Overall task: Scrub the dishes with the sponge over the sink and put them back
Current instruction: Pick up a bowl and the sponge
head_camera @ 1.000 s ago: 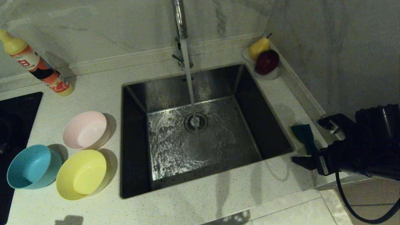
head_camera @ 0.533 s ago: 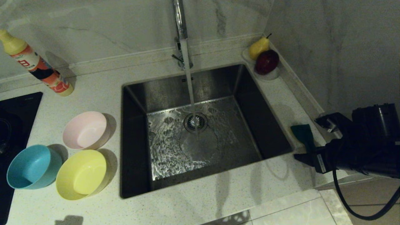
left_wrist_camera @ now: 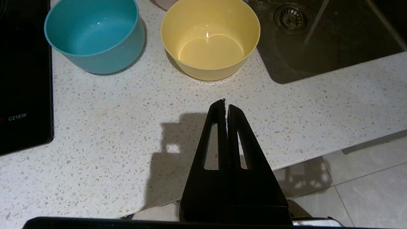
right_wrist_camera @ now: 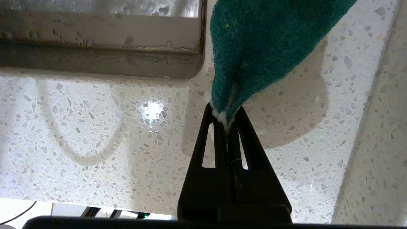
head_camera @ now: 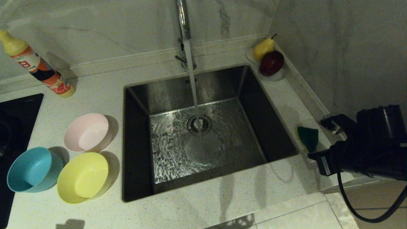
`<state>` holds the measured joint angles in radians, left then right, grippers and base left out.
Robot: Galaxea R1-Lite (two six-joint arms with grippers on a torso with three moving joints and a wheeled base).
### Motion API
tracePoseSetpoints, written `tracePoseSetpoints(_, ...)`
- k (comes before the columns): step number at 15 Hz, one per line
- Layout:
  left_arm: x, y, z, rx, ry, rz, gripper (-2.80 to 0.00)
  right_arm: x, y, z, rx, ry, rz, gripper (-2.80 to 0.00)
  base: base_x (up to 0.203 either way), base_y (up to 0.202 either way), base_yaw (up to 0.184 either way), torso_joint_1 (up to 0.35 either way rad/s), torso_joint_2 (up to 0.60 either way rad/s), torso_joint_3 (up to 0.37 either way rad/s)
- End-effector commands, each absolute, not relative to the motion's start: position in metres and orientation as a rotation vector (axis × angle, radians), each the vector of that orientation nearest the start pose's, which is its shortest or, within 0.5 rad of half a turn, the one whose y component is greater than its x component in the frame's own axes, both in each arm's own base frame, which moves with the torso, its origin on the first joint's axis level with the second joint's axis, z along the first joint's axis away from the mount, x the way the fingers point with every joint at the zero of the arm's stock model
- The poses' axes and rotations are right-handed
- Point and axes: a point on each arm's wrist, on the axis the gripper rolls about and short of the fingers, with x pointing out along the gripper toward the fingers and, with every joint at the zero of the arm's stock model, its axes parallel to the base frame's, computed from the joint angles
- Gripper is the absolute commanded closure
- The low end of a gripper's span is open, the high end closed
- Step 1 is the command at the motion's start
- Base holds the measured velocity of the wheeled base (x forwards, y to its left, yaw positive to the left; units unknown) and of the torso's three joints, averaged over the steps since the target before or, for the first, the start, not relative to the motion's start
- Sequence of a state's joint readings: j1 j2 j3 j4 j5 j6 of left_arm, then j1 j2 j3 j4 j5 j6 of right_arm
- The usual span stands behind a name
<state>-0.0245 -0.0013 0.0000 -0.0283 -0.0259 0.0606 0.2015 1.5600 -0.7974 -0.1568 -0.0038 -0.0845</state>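
The sponge (head_camera: pixel 307 137) sits at the right of the frame on the table (head_camera: pixel 222 203) beside the sink (head_camera: pixel 140 101), dark green face up, its near end pinched into a crumpled fold. The right hand (right_wrist_camera: pixel 226 119) is clamped on it now; 1 second ago its fingers were spread wide. The left hand (left_wrist_camera: pixel 226 106) is closed on nothing, out of the frame.

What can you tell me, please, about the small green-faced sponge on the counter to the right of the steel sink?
The small rectangular sponge has a dark green, coarse scouring face on a pale foam layer. Its near end is pinched and squashed between the shut fingers of the right gripper, so it folds into a wedge there. It lies on the speckled white countertop, close beside the corner of the stainless-steel sink rim. Whether its far end rests on the counter cannot be told.
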Motion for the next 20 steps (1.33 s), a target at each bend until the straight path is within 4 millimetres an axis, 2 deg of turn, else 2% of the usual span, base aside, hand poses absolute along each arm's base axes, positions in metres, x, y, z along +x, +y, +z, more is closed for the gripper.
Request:
tracePoseSetpoints(1, -0.022, 0.0, 0.074, 0.061, -0.018, -0.05, 0.0, 0.254, 0.052, 0.176, -0.147, 0.593, 0.217, 0.0, 0.0, 0.0, 0.0, 0.0, 0.0, 0.0)
tracePoseSetpoints(4, -0.022, 0.0, 0.074, 0.061, -0.018, -0.05, 0.0, 0.248, 0.051, 0.185, -0.143, 0.558, 0.218, 0.0, 0.0, 0.0, 0.0, 0.0, 0.0, 0.0)
tracePoseSetpoints(10, -0.022, 0.0, 0.074, 0.061, -0.017, -0.05, 0.0, 0.216, 0.052, 0.233, -0.142, 0.476, 0.248, 0.0, 0.0, 0.0, 0.0, 0.0, 0.0, 0.0)
tracePoseSetpoints(13, -0.022, 0.0, 0.074, 0.061, -0.018, -0.05, 0.0, 0.211, 0.052, 0.235, -0.141, 0.481, 0.255, 0.0, 0.0, 0.0, 0.0, 0.0, 0.0, 0.0)
tracePoseSetpoints(16, -0.022, 0.0, 0.074, 0.061, -0.018, -0.05, 0.0, 0.194, 0.065, 0.244, -0.155, 0.45, 0.332, 0.0, 0.0, 0.0, 0.0, 0.0, 0.0, 0.0)
tracePoseSetpoints(20, -0.022, 0.0, 0.074, 0.061, -0.017, -0.05, 0.0, 0.168, 0.086, 0.271, -0.178, 0.413, 0.469, 0.0, 0.0, 0.0, 0.0, 0.0, 0.0, 0.0)
